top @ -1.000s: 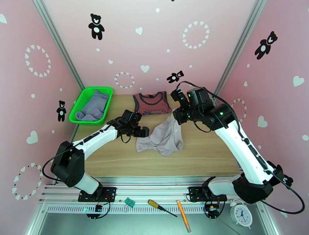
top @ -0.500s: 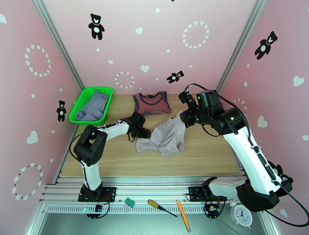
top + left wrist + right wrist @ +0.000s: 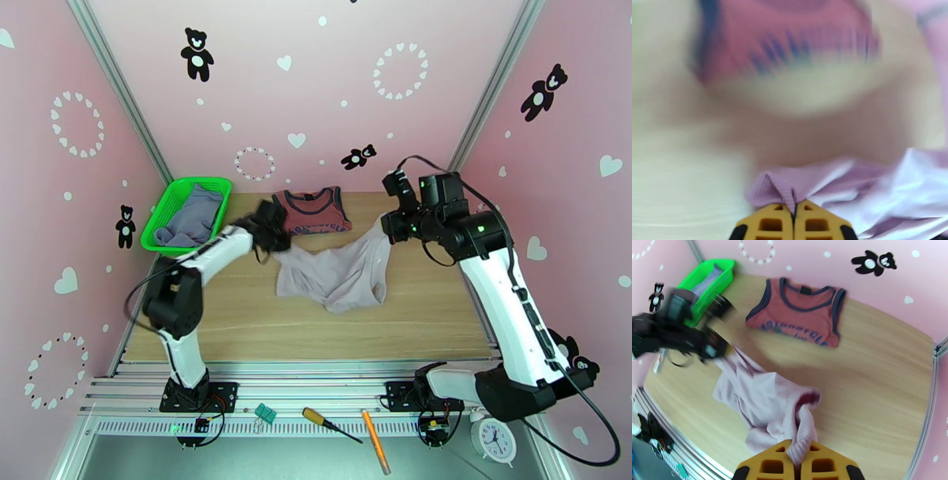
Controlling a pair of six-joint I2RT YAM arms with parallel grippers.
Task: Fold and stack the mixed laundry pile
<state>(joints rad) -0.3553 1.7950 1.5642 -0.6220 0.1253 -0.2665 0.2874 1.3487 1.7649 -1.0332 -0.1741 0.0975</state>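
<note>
The pale lilac shirt [image 3: 336, 272] hangs stretched between both grippers over the middle of the wooden table [image 3: 426, 316]. My left gripper [image 3: 278, 239] is shut on its left corner; in the left wrist view the yellow fingertips [image 3: 774, 221] pinch a fold of the shirt [image 3: 853, 185]. On the right corner my right gripper [image 3: 393, 227] is shut too, the cloth [image 3: 766, 402] bunched between its fingers [image 3: 821, 465]. The rust-red top [image 3: 312, 211] lies flat at the back. A blue-grey piece [image 3: 192, 217] lies in the basket.
The green mesh basket [image 3: 162, 237] stands at the back left corner of the table. Pink walls close in the left, right and back sides. On the front rail lie a screwdriver [image 3: 332, 424], an orange pen [image 3: 375, 440] and a small clock [image 3: 496, 440].
My left gripper closed on the shirt's left edge and pulled it back and left. The right gripper moved right and back, so the shirt now spreads between them.
</note>
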